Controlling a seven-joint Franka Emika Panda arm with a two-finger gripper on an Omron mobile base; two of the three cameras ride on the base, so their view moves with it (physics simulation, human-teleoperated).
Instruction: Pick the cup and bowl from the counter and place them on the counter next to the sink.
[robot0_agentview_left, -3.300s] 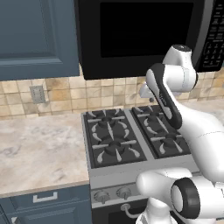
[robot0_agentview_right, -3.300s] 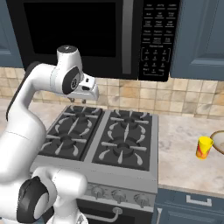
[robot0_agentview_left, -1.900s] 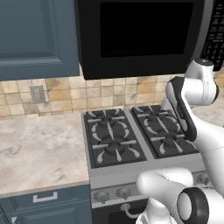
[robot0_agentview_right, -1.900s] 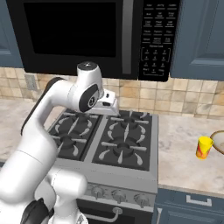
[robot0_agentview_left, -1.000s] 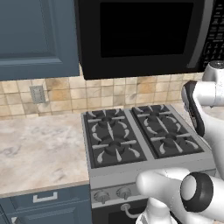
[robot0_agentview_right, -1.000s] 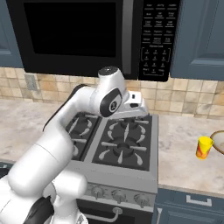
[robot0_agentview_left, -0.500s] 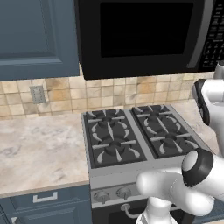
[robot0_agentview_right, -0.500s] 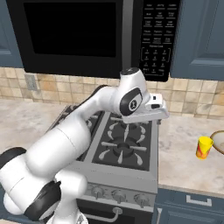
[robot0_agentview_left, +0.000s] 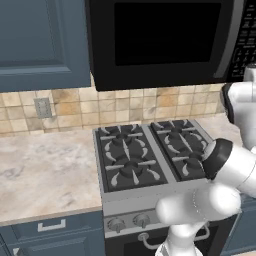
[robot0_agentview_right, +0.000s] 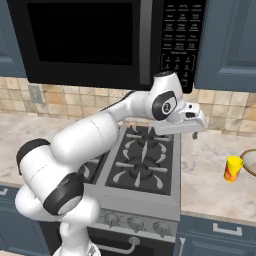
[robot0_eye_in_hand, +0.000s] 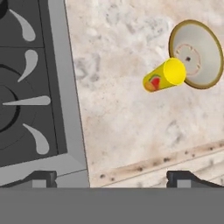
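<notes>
Cup (robot0_eye_in_hand: 164, 75): standing on the counter (robot0_eye_in_hand: 131, 118), touching the bowl's (robot0_eye_in_hand: 197, 53) 8 o'clock rim in the hand view.
Gripper (robot0_eye_in_hand: 111, 177): hanging spread wide, gripping nothing, stovetop (robot0_eye_in_hand: 26, 87) at its 9 o'clock.

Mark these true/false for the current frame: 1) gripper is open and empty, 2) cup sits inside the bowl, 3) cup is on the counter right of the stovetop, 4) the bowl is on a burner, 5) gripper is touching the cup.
1) True. The gripper has its jaws spread wide, with nothing between them.
2) False. The cup stands on the counter beside the bowl, not in it.
3) True. In the right base view the cup is on the marbled counter to the right of the stovetop.
4) False. The bowl rests on the counter, past the cup from the stovetop.
5) False. The gripper hangs above the stovetop's right edge, clearly apart from the cup.
</notes>
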